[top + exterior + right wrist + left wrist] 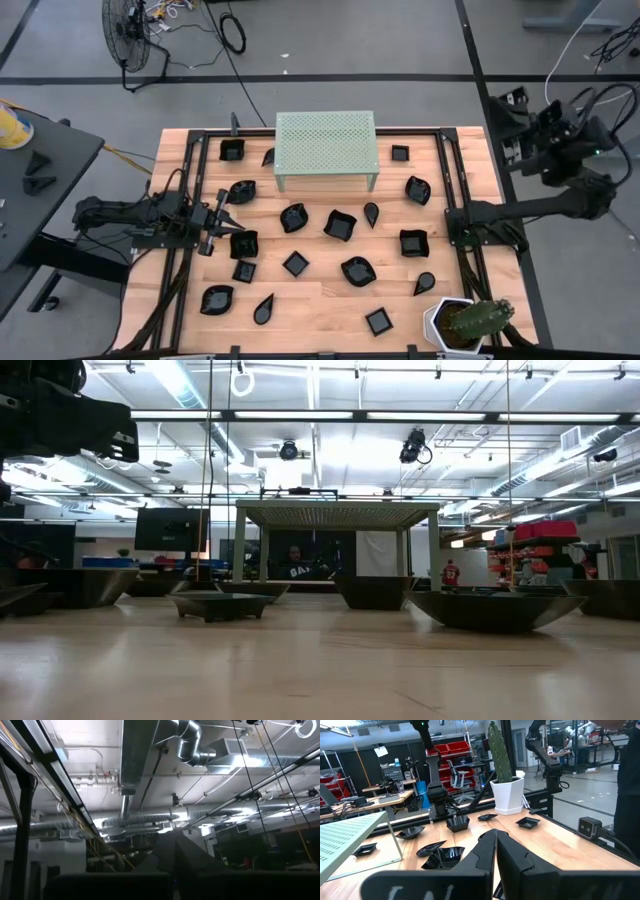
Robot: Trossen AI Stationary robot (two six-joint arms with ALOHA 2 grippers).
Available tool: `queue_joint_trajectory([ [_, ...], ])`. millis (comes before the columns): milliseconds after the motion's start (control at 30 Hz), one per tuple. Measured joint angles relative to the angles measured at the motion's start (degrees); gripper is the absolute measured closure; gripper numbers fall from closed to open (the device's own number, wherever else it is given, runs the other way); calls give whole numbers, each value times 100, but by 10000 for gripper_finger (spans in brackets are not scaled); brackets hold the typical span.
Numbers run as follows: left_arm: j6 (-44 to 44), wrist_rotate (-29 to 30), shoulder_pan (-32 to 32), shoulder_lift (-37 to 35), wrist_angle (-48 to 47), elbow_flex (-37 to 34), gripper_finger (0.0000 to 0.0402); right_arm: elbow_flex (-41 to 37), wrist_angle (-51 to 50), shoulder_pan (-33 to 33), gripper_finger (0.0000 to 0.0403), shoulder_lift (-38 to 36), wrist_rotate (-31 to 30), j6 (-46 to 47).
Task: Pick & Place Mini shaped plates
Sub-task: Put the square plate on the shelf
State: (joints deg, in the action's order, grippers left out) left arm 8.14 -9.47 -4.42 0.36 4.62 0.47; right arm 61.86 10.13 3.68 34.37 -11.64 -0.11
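Many mini shaped plates, small glossy black dishes, lie scattered over the wooden table (320, 300); among them are a square one (243, 243), a wavy one (340, 224) and a teardrop one (371, 212). My left gripper (230, 217) reaches in well above the table from the left and is shut on nothing, with the square plate below and in front of it. In the left wrist view its fingers (485, 851) press together above dishes (445, 856). My right gripper (508, 106) is raised beyond the table's back right corner and points up at the ceiling, its fingers (187, 855) together and empty.
A pale green perforated stand (325, 148) sits at the back middle with plates around it. A white pot with a cactus (462, 322) stands at the front right corner. Black rails (452, 190) frame the table. Bare wood shows between the plates.
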Motion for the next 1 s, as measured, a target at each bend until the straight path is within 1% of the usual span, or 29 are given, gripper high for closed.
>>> queue_joint_trajectory([
  [267,0,0,2,0,0,-1,378,698,15,2,395,883,0,-419],
  [433,0,0,0,0,0,0,378,825,-20,1,395,1255,1,-557],
  [533,0,0,0,0,0,0,378,825,-210,2,395,1406,1,-574],
  [633,0,0,2,0,0,0,378,825,-642,58,395,1539,-151,-555],
  [733,0,0,0,0,-1,0,378,825,-1247,276,395,1635,-292,-661],
  [800,0,0,1,0,-1,-2,378,825,-1750,505,395,1677,-291,-577],
  [1000,0,-1,1,0,-4,-1,378,823,-3165,1453,395,1809,-232,206],
])
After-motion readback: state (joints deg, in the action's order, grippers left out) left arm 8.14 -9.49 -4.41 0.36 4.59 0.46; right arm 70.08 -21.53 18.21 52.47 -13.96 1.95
